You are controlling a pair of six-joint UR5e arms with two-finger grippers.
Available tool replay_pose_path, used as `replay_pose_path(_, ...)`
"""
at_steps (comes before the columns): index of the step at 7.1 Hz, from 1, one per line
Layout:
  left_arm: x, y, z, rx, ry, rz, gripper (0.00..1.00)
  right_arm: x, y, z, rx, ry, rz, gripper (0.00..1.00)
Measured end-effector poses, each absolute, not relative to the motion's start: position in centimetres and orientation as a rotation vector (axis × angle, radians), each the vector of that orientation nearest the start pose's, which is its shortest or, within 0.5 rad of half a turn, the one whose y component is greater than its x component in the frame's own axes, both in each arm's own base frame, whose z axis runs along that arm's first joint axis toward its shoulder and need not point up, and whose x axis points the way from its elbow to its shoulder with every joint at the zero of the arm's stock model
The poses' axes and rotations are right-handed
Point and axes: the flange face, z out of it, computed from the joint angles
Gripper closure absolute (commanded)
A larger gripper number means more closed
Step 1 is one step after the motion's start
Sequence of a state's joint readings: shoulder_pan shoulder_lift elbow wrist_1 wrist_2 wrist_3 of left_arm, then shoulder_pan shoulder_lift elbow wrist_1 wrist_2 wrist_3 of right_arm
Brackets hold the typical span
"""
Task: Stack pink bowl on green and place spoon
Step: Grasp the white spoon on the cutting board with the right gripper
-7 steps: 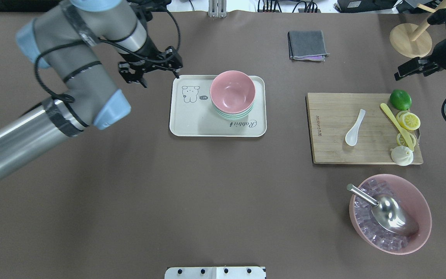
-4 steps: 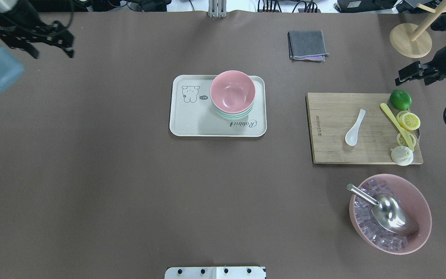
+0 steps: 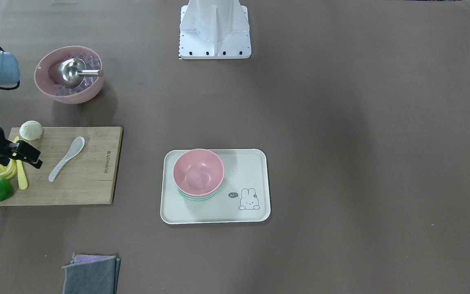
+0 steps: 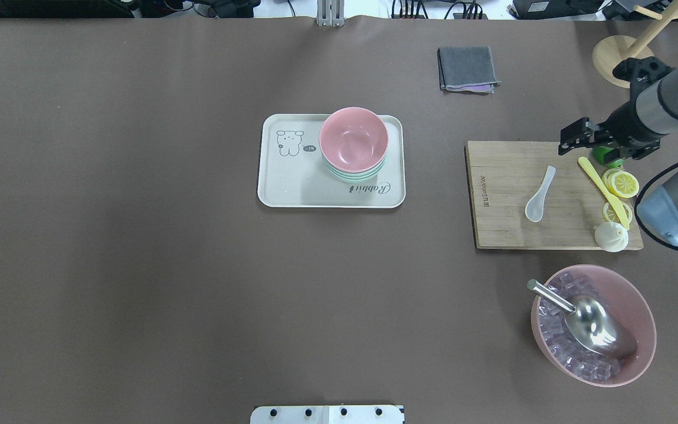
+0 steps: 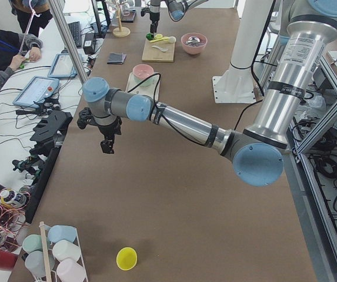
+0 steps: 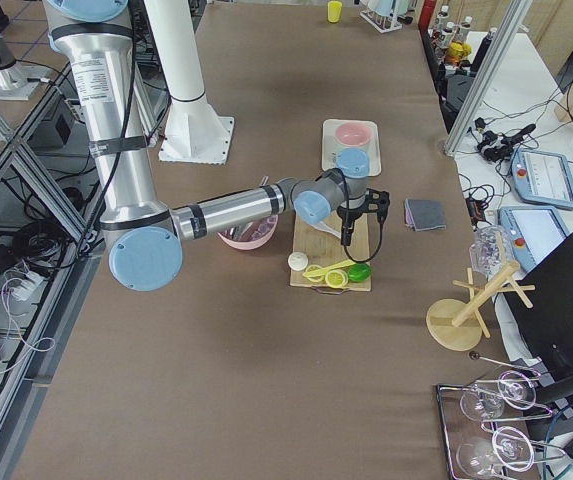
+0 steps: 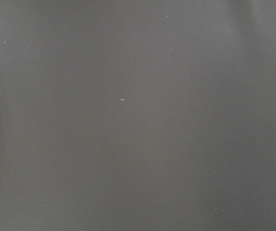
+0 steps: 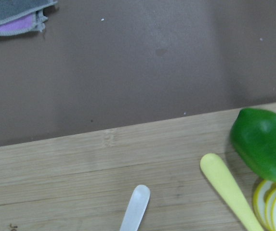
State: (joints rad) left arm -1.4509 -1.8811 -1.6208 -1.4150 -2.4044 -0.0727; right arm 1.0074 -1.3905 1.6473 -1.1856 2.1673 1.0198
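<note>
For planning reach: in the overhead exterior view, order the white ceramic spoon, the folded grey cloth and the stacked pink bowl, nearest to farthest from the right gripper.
1. White ceramic spoon, on the wooden board by the right gripper.
2. Folded grey cloth, beyond the board.
3. Stacked pink bowl, on the cream tray.

Bright even light, soft shadows, sharp

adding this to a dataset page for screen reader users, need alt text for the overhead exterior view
A pink bowl sits stacked on a green bowl on a cream tray at mid-table. To the right, the right gripper hovers near the far edge of a cutting board where a white spoon lies.
</note>
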Motion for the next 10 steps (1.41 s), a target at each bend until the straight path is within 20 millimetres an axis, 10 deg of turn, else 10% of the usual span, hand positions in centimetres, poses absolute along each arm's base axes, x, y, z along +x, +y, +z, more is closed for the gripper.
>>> replay_pose_path(3,0.6,-60.6,48.6,0.107,0.846,0.130,0.01,-30.2,-51.2,49.2,0.006,-0.783,0.351,0.44)
replay_pose_path(10,0.8,-60.1,49.5,0.095,0.848,0.129,0.01,-32.1,-50.2,49.6,-0.012,-0.764,0.373,0.73)
